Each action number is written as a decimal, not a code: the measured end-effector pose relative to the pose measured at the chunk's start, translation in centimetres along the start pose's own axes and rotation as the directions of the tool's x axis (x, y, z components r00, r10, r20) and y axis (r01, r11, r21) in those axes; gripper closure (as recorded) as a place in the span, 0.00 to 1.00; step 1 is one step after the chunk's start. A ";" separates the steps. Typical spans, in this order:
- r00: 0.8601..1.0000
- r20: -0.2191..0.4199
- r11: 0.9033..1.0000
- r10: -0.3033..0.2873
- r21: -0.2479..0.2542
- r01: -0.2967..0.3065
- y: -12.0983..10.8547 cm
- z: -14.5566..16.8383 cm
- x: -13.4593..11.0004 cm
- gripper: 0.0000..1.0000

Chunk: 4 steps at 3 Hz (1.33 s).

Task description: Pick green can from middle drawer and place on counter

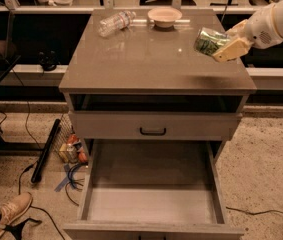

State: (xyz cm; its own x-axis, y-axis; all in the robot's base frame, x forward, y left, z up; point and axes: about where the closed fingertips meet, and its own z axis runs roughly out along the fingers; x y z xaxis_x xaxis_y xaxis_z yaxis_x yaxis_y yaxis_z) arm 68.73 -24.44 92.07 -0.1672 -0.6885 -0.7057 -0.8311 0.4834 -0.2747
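My gripper (220, 44) reaches in from the right and is shut on the green can (209, 40). It holds the can tilted, above the right part of the counter (146, 59). The can is shiny green and silver, and its left end points toward the counter's middle. The middle drawer (153, 184) stands pulled out below the cabinet, and its pale grey floor is bare.
A clear plastic water bottle (115, 22) lies at the counter's back left. A pink bowl (164, 17) sits at the back middle. A shut drawer with a black handle (153, 131) is above the open one. Cables and clutter (71, 151) lie on the floor at left.
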 end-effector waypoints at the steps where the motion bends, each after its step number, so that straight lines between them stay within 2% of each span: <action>1: 1.000 -0.009 1.000 0.028 -0.012 -0.028 -1.0 2.6 -0.7 1.00; 3: 0.998 -0.017 0.997 0.068 -0.041 -0.068 -2.2 7.5 -1.4 1.00; 4: 0.997 -0.013 0.996 0.080 -0.043 -0.080 -2.7 9.8 -2.1 0.79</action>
State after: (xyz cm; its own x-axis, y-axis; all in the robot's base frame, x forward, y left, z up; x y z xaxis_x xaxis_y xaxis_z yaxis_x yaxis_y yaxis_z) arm 76.57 -19.02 87.89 -0.2399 -0.6550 -0.7165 -0.8372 0.5132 -0.1888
